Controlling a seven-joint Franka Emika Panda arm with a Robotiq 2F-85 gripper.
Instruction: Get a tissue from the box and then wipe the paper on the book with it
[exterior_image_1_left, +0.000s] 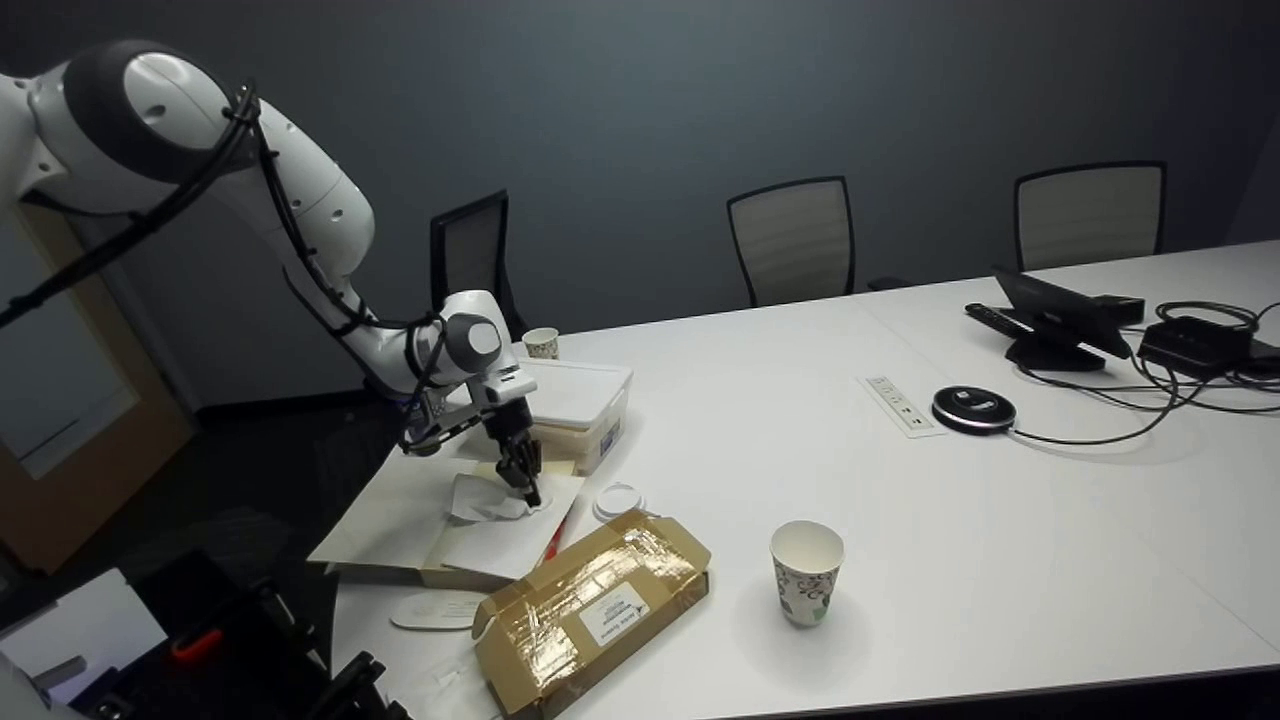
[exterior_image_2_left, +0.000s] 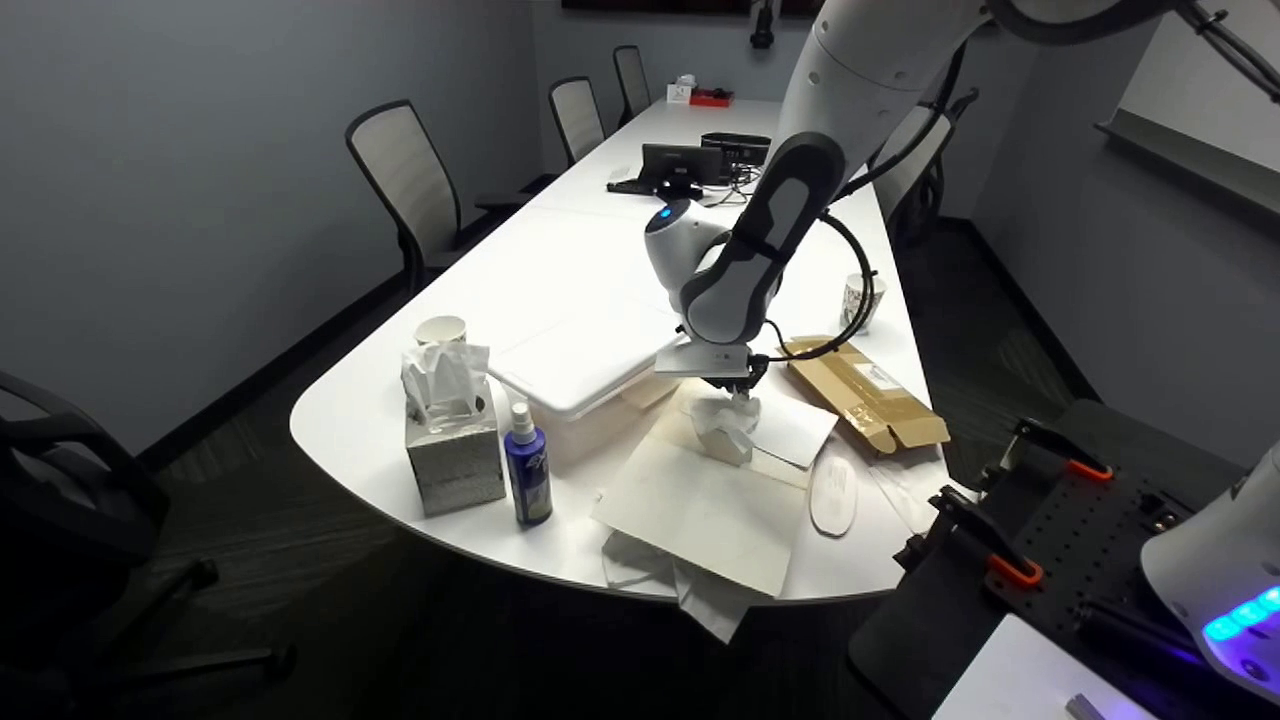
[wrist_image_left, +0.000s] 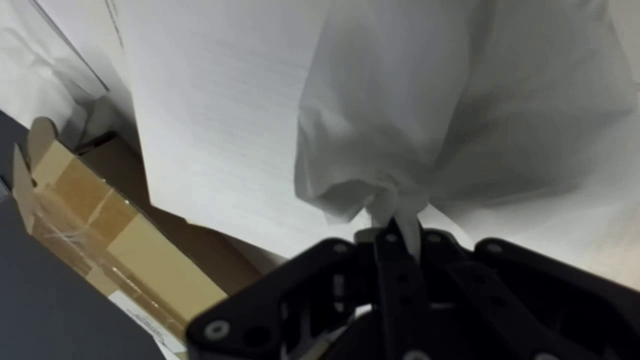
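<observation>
Currently you have the black fingers (wrist_image_left: 400, 300) closed together, with a narrow twist of the soft, crumpled white tissue (wrist_image_left: 385, 115) pinched between their tips. From that pinch the rest of the tissue fans out in loose folds, filling much of your wrist view. Under it you can see a flat, white, rectangular sheet of paper (wrist_image_left: 215, 145), which lies on the large, pale, open book (exterior_image_2_left: 710, 510); the tissue spreads across part of that sheet and, in both exterior views, reaches the fold of the book. You cannot tell from these views whether the tips touch the sheet.

Over at the rounded end of the white tabletop (exterior_image_2_left: 350, 400) you'll find the grey cuboid box (exterior_image_2_left: 457, 478) with a tuft of tissue (exterior_image_2_left: 445, 380) poking from its top, just beside a dark blue spray bottle (exterior_image_2_left: 529, 470) with a white nozzle. A low, white-lidded storage container (exterior_image_1_left: 575, 395) stands next to the book in both exterior views. Near the book you also have a long brown cardboard carton (exterior_image_1_left: 590, 600), shiny with tape, and a round white lid (exterior_image_1_left: 618, 498) just beside that. A flower-printed paper cup (exterior_image_1_left: 805, 575) stands upright, well apart from the book.
</observation>
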